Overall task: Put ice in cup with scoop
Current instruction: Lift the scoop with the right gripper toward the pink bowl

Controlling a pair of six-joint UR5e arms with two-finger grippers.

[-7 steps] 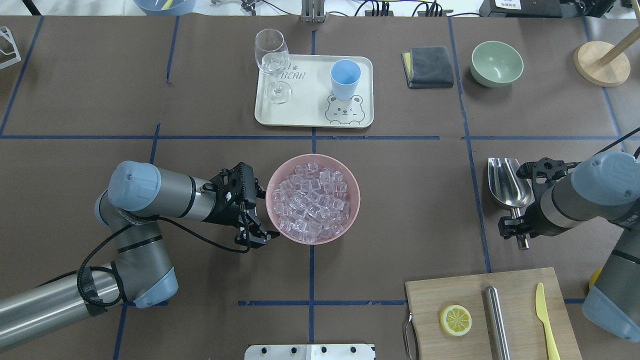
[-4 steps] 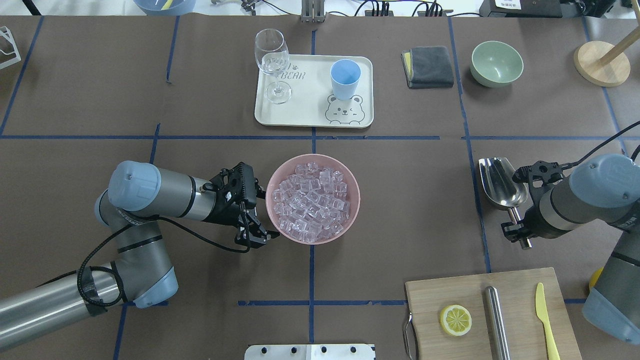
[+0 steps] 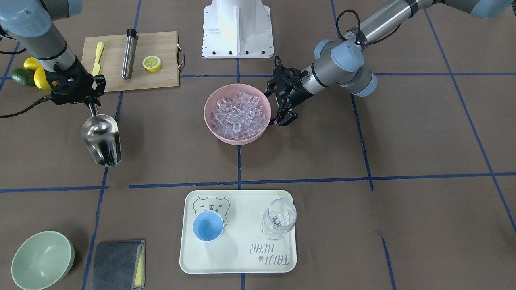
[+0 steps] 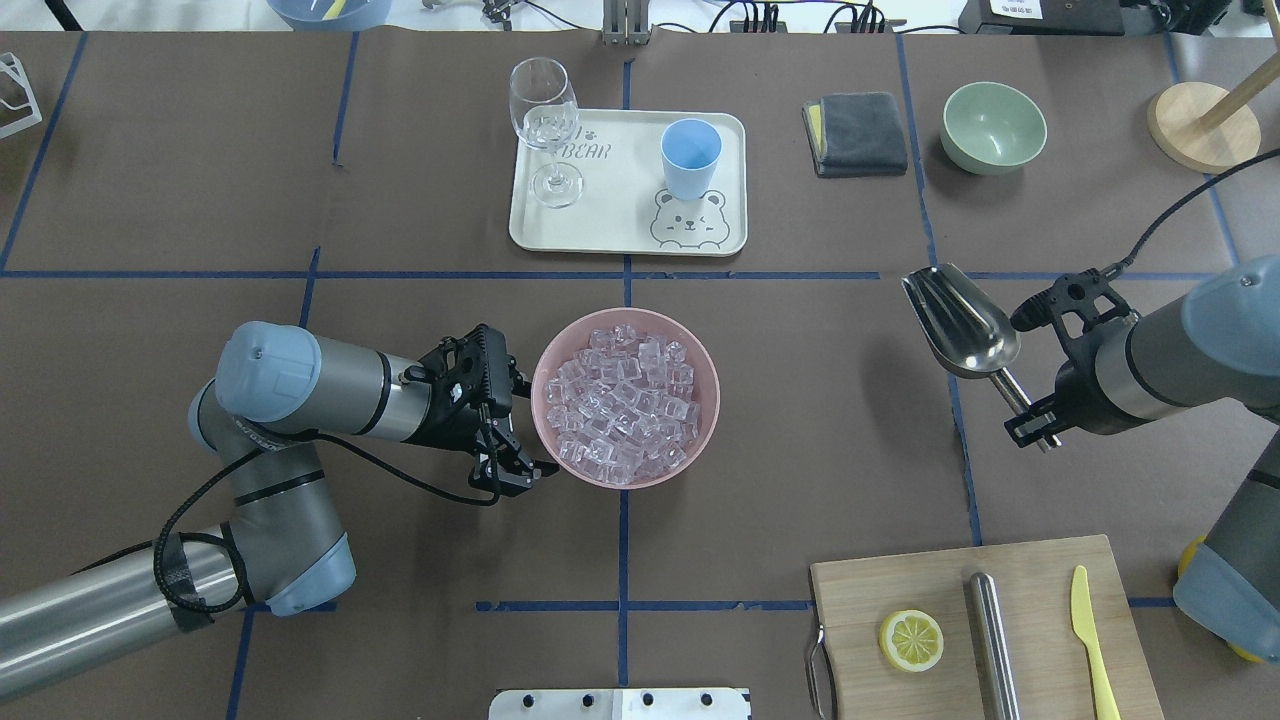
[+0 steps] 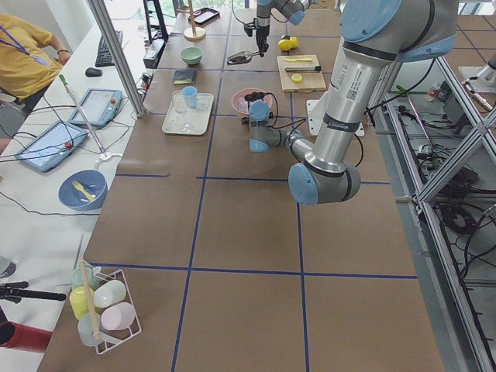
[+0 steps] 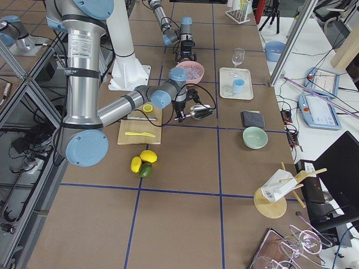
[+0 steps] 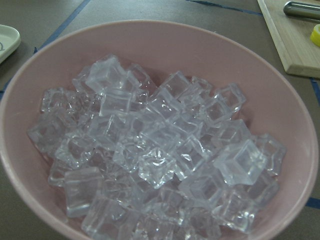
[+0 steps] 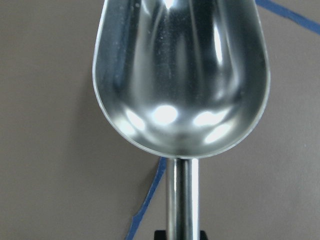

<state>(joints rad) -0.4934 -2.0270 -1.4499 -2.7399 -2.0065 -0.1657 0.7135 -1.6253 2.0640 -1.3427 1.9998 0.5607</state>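
Diagonally — scoop point(image 4: 960, 320), mouth forward-left

My desk point(image 4: 800, 450) carries a pink bowl point(image 4: 712, 400) just beside the left fingers point(image 4: 515, 470) — a tray point(image 4: 625, 245) beyond them, a cutting board point(image 4: 870, 590) near the right fingers point(image 4: 1030, 428).

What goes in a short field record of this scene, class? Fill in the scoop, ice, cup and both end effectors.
Scoop: empty, lifted off the table
Right end effector: shut on the scoop's handle
Ice: all piled in the pink bowl
Left end effector: at the pink bowl's rim; wide open
Cup: upright, empty, on the tray
Progress: no ice scooped yet
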